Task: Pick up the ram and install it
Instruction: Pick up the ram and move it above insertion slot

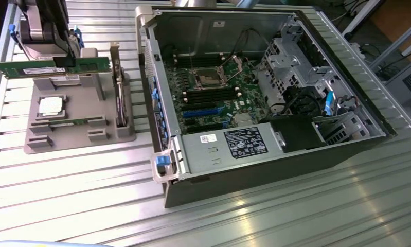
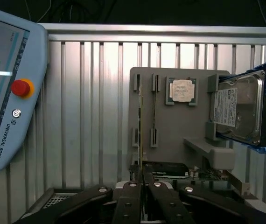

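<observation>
Since our tool (image 1: 66,62) is clamped on the ram (image 1: 27,68), held on edge over the holder (image 1: 75,133), we see its long axis level, with the case (image 1: 260,174) well apart toward the exterior view's right.

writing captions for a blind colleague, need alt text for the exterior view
The tool grips the ram, a green stick held level just above a grey holder on the exterior view's left. The holder carries a silver processor chip and an upright expansion card; an open computer case lies to the exterior view's right.
</observation>
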